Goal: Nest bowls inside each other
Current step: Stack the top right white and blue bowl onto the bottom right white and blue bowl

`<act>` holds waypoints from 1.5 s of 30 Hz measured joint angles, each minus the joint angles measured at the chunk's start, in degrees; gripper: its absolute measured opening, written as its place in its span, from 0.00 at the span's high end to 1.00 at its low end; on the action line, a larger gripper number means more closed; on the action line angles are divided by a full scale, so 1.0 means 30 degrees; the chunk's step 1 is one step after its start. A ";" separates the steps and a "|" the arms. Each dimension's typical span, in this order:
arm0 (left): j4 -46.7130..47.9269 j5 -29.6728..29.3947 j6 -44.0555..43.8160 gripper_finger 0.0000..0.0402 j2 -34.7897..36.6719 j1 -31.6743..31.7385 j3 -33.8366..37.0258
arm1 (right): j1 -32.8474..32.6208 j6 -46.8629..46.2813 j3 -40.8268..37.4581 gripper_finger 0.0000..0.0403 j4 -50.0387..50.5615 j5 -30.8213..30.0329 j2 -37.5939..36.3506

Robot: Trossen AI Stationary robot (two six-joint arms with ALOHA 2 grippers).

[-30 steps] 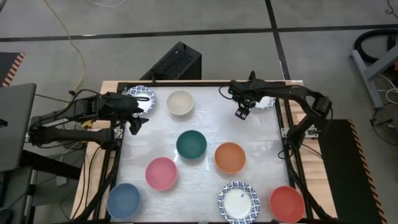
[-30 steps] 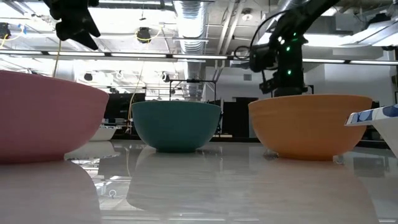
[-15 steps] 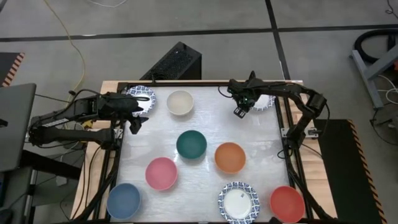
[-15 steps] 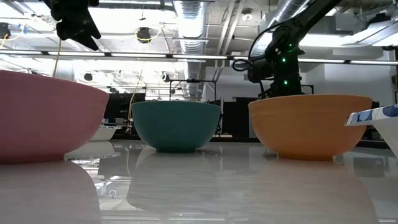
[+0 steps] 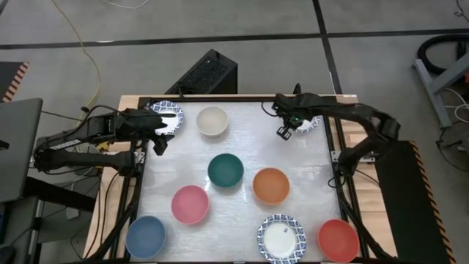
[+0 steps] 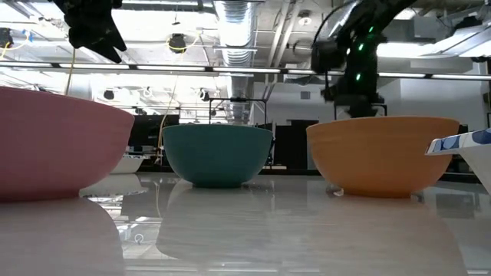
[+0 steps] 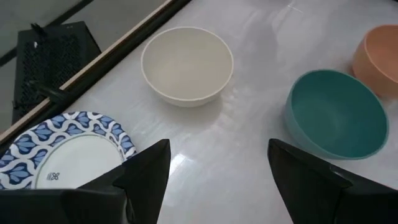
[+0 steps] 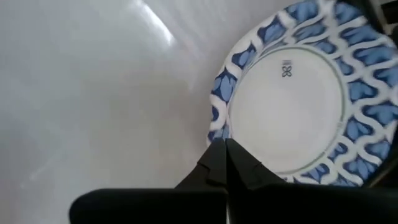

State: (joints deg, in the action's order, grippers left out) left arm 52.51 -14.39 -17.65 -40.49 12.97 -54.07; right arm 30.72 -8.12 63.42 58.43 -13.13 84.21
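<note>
Several bowls stand apart on the white table. At the far right, my right gripper [image 8: 225,155] is shut in the air above and beside a blue-patterned white bowl [image 8: 286,99], pointing steeply down [image 5: 284,130]. My left gripper [image 7: 217,180] hovers open over the far left [image 5: 158,143], beside another blue-patterned bowl [image 7: 68,149]. Ahead of it stand the cream bowl [image 7: 186,62], the dark green bowl [image 7: 336,115] and the orange bowl [image 7: 379,56]. My right gripper's shut fingertips [image 8: 214,158] hover clear of the blue-patterned rim [image 8: 214,127] on the bowl's side toward the table's middle, coming steeply from above. The bowl is on the table.
Nearer the front stand the pink bowl [image 5: 190,204], the blue bowl [image 5: 145,236], a third blue-patterned bowl [image 5: 281,237] and the red bowl [image 5: 338,240]. A black frame [image 5: 337,158] edges the table. Open tabletop lies between the cream bowl and my right gripper.
In the low view my right gripper dipped toward the far-right bowl and has since risen again. The bowls on the table stay where they were.
</note>
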 joint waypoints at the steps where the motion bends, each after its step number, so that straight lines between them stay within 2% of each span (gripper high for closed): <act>1: -0.0001 0.0000 -0.0001 0.36 0.0000 0.0000 0.0001 | -0.0257 -0.0265 0.0007 0.99 0.0128 0.0004 -0.0559; 5: -0.0038 -0.0062 -0.0119 0.36 0.0000 0.0000 -0.0002 | -0.1286 -0.0294 0.0021 0.98 0.0328 0.0034 -0.2654; 8: -0.0169 -0.0448 -0.0917 0.36 0.0000 0.0000 -0.0006 | -0.1786 -0.0067 0.0022 0.92 0.0605 0.0088 -0.3502; 11: -0.0182 -0.0409 -0.1370 0.36 0.0000 0.0000 -0.0006 | -0.1710 -0.0142 0.0022 0.79 0.1799 0.0302 -0.3550; 14: -0.0182 -0.0291 -0.1478 0.36 0.0000 0.0000 -0.0006 | -0.1654 0.0038 0.0022 0.61 0.2742 0.0292 -0.2820; 19: -0.0175 -0.0272 -0.1540 0.36 0.0000 0.0000 -0.0006 | -0.1481 0.0245 0.0022 0.32 0.1913 -0.0147 -0.0648; 21: -0.0161 -0.0005 -0.1596 0.36 0.0000 0.0000 -0.0006 | -0.1328 0.0409 0.0022 0.26 0.1217 -0.0168 0.0386; 24: -0.0160 0.0226 -0.1597 0.36 -0.0007 0.0000 -0.0006 | -0.1045 0.0981 0.0022 0.23 0.0276 -0.0413 0.1935; 29: -0.0124 0.0204 -0.1626 0.36 0.0000 0.0000 -0.0006 | -0.0193 0.1223 0.0015 0.25 -0.0574 -0.2714 0.4224; 33: -0.0117 0.0195 -0.1626 0.36 -0.0006 0.0000 -0.0006 | 0.0575 0.1040 0.0015 0.28 -0.1014 -0.2535 0.5454; 36: -0.0103 0.0117 -0.1619 0.36 -0.0007 -0.0001 -0.0006 | 0.0625 0.0753 0.0015 0.34 -0.0912 -0.2144 0.5973; 39: -0.0084 0.0037 -0.1518 0.36 -0.0007 0.0000 -0.0006 | 0.0271 0.0715 0.0015 0.50 -0.0821 -0.2094 0.6063; 43: -0.0073 0.0006 -0.1232 0.36 -0.0006 0.0000 -0.0006 | -0.0380 0.0699 0.0015 0.86 -0.0528 -0.2091 0.5410; 45: -0.0073 -0.0218 -0.1211 0.36 0.0000 -0.0007 -0.0006 | -0.0662 0.0688 0.0015 0.95 -0.0457 -0.1940 0.4798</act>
State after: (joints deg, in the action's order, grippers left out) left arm 52.29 -15.05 -21.28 -40.49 12.95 -54.08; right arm 28.74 -6.06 63.46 57.06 -18.95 98.61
